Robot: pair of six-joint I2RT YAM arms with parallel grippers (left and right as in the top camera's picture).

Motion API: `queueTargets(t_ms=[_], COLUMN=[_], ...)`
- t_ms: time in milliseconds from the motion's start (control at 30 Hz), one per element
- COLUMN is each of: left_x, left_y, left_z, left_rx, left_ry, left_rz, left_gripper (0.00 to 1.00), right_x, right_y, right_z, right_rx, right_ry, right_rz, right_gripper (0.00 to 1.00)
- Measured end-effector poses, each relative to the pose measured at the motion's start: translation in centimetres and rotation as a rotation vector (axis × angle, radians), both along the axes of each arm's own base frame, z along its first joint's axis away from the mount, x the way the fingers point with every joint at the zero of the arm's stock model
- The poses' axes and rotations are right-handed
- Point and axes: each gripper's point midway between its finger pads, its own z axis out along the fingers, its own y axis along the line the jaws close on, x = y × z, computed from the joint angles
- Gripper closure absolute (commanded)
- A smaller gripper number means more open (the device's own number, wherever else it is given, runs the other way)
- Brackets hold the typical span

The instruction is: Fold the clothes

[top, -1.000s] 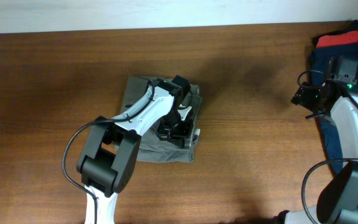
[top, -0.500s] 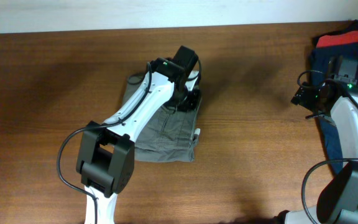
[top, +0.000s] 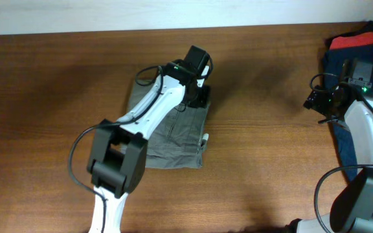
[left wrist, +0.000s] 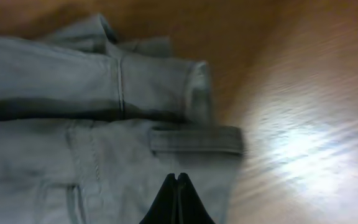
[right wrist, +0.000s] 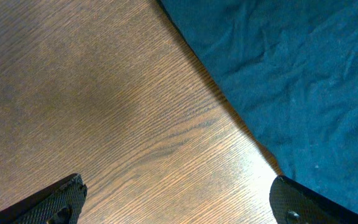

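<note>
The left gripper (top: pixel 197 96) is clenched, its two dark fingertips (left wrist: pixel 166 198) pressed flat together with no gap; directly beneath them lie the grey-olive shorts (top: pixel 173 137), folded into a compact, roughly rectangular bundle on the wooden table (top: pixel 271 168); whether the tips touch the fabric cannot be told. In the left wrist view, a belt loop (left wrist: pixel 195 139) lies across the cloth just ahead of the fingertips; beyond it a thicker fold carries a stitched seam (left wrist: pixel 120 79); bare wood with a bright glare begins to the gripper's right, so the tips stand near the bundle's edge; most of the shorts spread behind the gripper, under the left arm (top: pixel 149 116).

The right gripper (top: pixel 318 101) is released, its jaws spread wide and grasping nothing; the right wrist view shows bare table between them; a dark navy garment (right wrist: pixel 291 81) lies ahead and to its right, apart from both fingers; the red garment (top: pixel 353 40) sits on the navy cloth beyond that gripper; the shorts lie well apart from it, to its left.
</note>
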Motion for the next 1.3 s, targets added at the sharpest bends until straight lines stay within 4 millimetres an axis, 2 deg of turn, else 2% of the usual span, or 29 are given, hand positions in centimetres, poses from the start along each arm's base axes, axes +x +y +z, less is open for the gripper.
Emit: queueTargets(t_ms=[167,300,567,733,833,900,1000,1067,1167,1233,1267,1300], left_x=[0.5,1.4,2.3,3.3,3.9,4.1,4.1,3.8,3.1,2.6,2.5,2.4], left_y=[0.3,0.8,3.1,3.9,4.7,5.3,6.8,8.1,10.8,12.9,14.0,15.0], left_z=[-3.0,-3.7,-3.2,-1.1,0.0,0.4,1.2,1.6,1.9,2.0,2.0,1.9], left_rx=[0.016,0.01,0.021,0.046,0.072,0.087,0.107,0.124,0.156,0.173,0.176,0.174], left_ry=[0.028,0.019,0.041,0.018,-0.003,-0.005,0.005,0.028,0.078,0.118,0.135,0.152], left_rz=[0.01,0.027,0.074,0.096,0.114,0.122,0.144,0.163,0.188,0.215,0.232,0.24], left_gripper=[0.98,0.98,0.99,0.99,0.96,0.87,0.44,0.31,0.17,0.13,0.06,0.05], right_x=[0.0,0.0,0.0,0.0,0.0,0.0,0.0,0.0,0.0,0.0,0.0,0.0], right_y=[0.0,0.0,0.0,0.0,0.0,0.0,0.0,0.0,0.0,0.0,0.0,0.0], right_z=[0.0,0.0,0.0,0.0,0.0,0.0,0.0,0.0,0.0,0.0,0.0,0.0], right_rx=[0.0,0.0,0.0,0.0,0.0,0.0,0.0,0.0,0.0,0.0,0.0,0.0], right_ry=[0.0,0.0,0.0,0.0,0.0,0.0,0.0,0.0,0.0,0.0,0.0,0.0], right_rz=[0.0,0.0,0.0,0.0,0.0,0.0,-0.001,0.0,0.0,0.0,0.0,0.0], right_gripper=[0.01,0.01,0.01,0.01,0.01,0.01,0.01,0.01,0.01,0.02,0.01,0.01])
